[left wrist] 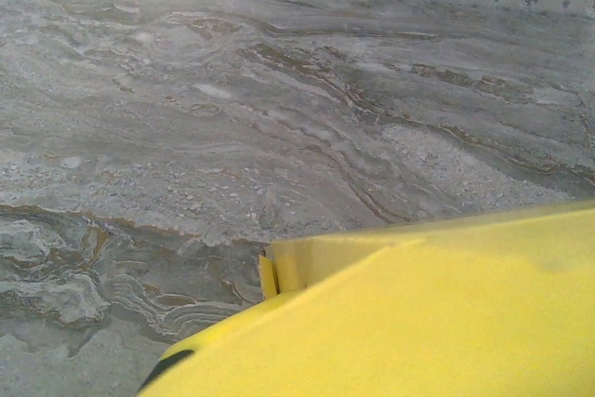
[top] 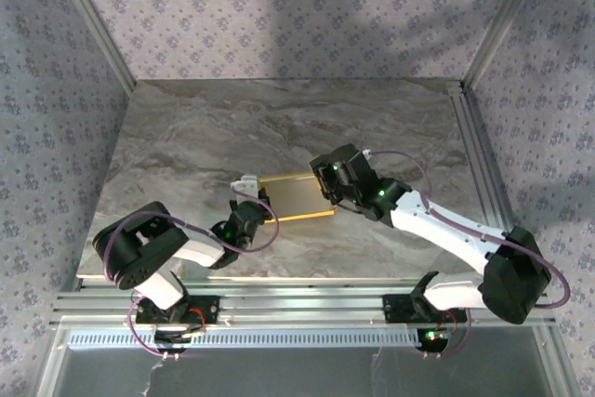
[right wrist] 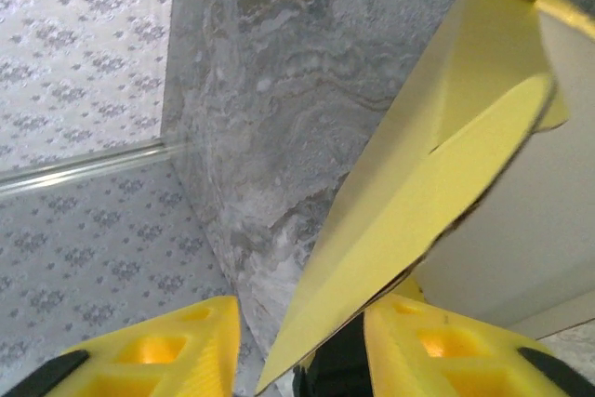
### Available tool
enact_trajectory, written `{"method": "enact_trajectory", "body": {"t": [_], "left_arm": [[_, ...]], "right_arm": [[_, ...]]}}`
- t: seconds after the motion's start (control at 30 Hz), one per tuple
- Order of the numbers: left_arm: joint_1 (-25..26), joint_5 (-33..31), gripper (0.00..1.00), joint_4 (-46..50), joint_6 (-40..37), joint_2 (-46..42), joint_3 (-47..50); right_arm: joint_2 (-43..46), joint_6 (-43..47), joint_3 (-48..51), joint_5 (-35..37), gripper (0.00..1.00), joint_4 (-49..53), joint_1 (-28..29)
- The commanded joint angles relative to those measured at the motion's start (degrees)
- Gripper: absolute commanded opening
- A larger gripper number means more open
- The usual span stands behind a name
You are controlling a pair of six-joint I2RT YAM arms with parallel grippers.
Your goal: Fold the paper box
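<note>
The paper box (top: 293, 197) lies grey side up on the marble table (top: 232, 127), partly folded into a flat rectangle. My left gripper (top: 249, 194) sits at the box's left end. In the left wrist view the box (left wrist: 446, 313) covers the fingers, with a small folded tab at its corner; I cannot see whether anything is pinched. My right gripper (top: 327, 188) is at the box's right end. In the right wrist view its yellow fingers (right wrist: 158, 350) stand apart, and a raised panel of the box (right wrist: 437, 183) runs between them, close to the right finger.
Aluminium rails run along the table's right side (top: 479, 155) and its near edge (top: 297, 299). Patterned fabric walls (top: 279, 6) enclose the back and both sides. Bare marble lies behind the box and to its left.
</note>
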State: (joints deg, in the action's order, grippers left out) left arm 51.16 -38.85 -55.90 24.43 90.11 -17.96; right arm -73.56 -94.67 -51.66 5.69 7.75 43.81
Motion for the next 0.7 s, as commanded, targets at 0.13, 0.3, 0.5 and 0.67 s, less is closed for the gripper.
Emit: {"method": "enact_trajectory", "body": {"t": [0.13, 0.3, 0.5, 0.67], "left_arm": [[0.53, -0.57, 0.0, 4.54, -1.26, -0.53, -0.41], [0.59, -0.87, 0.0, 4.66, -1.66, -0.81, -0.33], [0.62, -0.7, 0.0, 5.34, -2.19, -0.9, -1.16], [0.62, -0.7, 0.0, 5.8, -2.45, -1.15, -1.47]], "right_arm": [[7.0, 15.97, -1.28, -5.88, 0.45, 8.27, -8.56], [12.43, 26.99, 0.68, -8.45, 0.67, 13.48, -16.63], [1.3, 31.52, -2.29, -24.08, 0.67, 11.98, -25.29], [-8.17, 28.63, -4.14, -30.84, 0.66, 6.46, -24.32]]}}
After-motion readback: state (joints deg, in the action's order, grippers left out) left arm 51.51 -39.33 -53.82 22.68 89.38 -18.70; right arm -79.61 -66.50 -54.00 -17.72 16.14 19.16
